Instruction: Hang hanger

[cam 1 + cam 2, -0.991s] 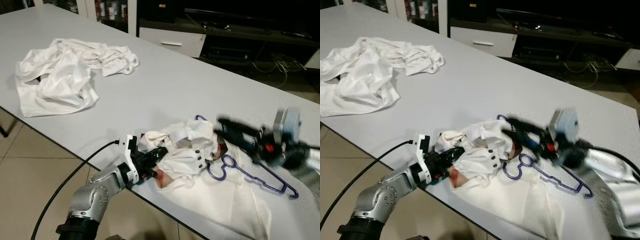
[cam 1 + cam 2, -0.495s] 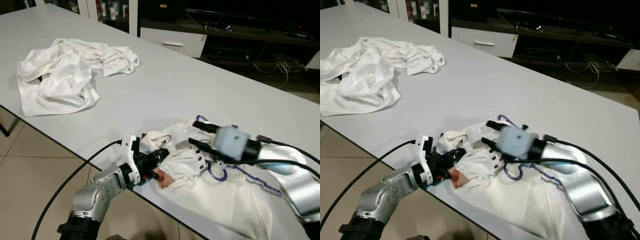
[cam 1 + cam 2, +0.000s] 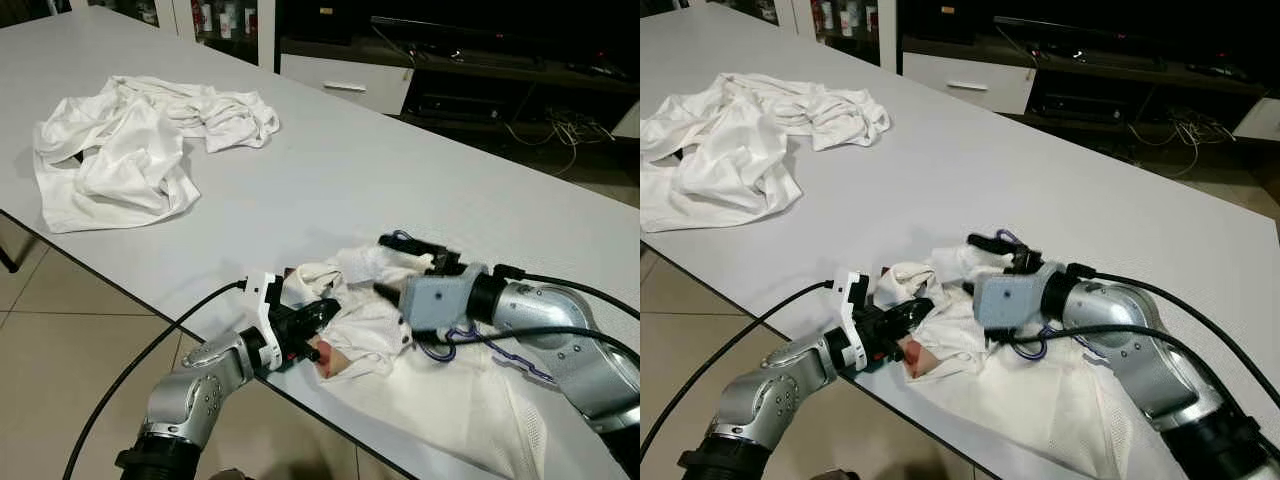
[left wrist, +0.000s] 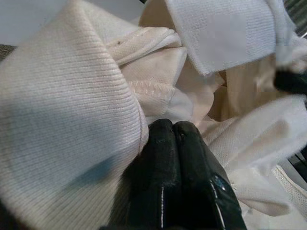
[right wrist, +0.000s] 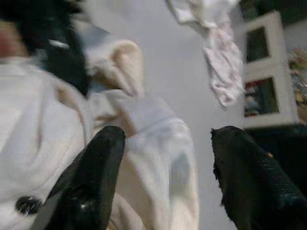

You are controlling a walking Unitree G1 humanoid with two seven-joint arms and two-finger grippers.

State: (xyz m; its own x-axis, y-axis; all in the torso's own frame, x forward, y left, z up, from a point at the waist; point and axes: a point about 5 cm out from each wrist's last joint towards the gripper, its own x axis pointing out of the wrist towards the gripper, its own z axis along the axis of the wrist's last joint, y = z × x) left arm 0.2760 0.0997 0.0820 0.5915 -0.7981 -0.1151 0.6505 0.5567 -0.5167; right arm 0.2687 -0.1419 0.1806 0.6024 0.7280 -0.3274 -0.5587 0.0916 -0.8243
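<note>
Most of the purple hanger (image 3: 470, 340) lies hidden under the right arm and the folds of the white shirt (image 3: 365, 320). The shirt's lower part runs off the picture's bottom edge. The left pincer (image 3: 322, 312) has its tips buried in cloth. The bench (image 3: 330, 170) is cut off at left and right. The right wrist view is blurred.

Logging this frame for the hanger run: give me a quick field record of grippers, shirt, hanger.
left gripper: shut on white shirt at the table edge
right gripper: open, over the shirt's collar folds
purple hanger: lying on the shirt, partly hidden by the right arm
second white garment: crumpled, far left of table
hanger hung: no
</note>
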